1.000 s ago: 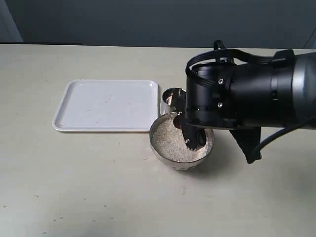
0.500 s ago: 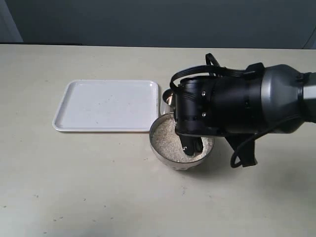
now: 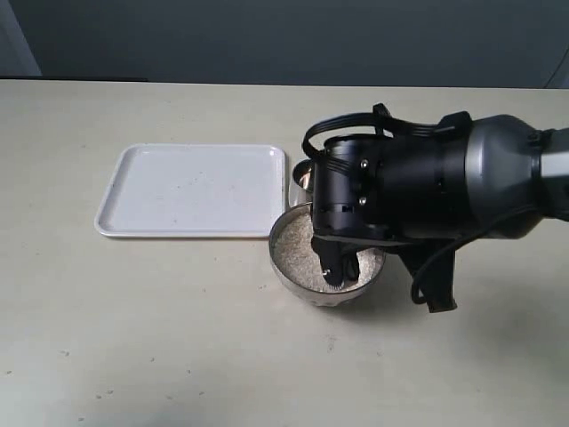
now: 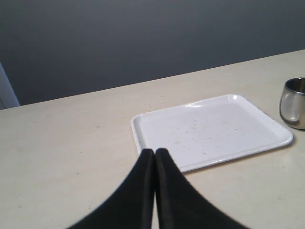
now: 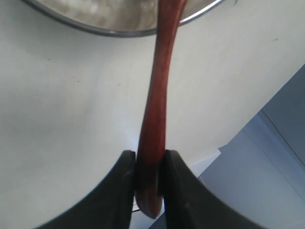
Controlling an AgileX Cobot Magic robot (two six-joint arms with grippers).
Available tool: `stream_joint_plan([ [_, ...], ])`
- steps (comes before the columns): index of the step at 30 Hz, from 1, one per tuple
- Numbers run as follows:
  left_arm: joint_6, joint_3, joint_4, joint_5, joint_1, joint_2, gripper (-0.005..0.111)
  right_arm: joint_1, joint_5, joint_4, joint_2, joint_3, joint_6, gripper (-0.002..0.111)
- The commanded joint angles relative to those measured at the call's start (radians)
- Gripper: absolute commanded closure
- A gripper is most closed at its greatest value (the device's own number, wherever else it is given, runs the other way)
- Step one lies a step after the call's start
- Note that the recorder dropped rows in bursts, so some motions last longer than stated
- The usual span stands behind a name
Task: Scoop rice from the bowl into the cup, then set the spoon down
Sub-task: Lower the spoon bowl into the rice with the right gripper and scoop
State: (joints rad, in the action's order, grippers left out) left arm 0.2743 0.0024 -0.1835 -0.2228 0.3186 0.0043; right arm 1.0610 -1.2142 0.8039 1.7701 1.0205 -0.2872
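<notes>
The metal bowl [image 3: 289, 271] holds white rice [image 3: 298, 252] near the table's middle. My right gripper [image 3: 338, 267] hangs beside the bowl, its fingers clear of the rice. In the right wrist view it [image 5: 147, 157] is shut on the reddish-brown spoon [image 5: 157, 109], whose handle runs up to the bowl's rim [image 5: 119, 32]; the spoon head is cut off from view. The small steel cup [image 3: 303, 174] stands just behind the bowl, mostly hidden by the arm, and shows at the edge of the left wrist view as the cup [image 4: 294, 102]. My left gripper [image 4: 155, 153] is shut and empty.
A white tray [image 3: 191, 189] lies left of the cup and bowl, its surface flecked with a few specks; the same tray [image 4: 209, 129] lies ahead of the left gripper. The right arm's black body covers the table right of the bowl.
The right arm has swung left and down over the bowl, rotating, so its fingers now sit lower, outside the bowl. The bowl, cup and tray have not moved.
</notes>
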Motion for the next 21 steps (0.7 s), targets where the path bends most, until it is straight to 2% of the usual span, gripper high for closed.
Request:
stream_joint_plan([
  [1,-0.003,-0.002,0.003,0.015,0.003,-0.004,0.106,0.0,-0.007,0.025,0.001,0.004,0.009,0.109],
  [12,-0.003,-0.002,0.003,0.015,0.003,-0.004,0.106,0.0,0.023,-0.033,0.001,0.004,-0.009,0.109],
  [21,-0.003,-0.002,0.0,0.015,0.003,-0.004,0.106,-0.002,0.044,-0.163,0.001,0.004,-0.081,0.109],
])
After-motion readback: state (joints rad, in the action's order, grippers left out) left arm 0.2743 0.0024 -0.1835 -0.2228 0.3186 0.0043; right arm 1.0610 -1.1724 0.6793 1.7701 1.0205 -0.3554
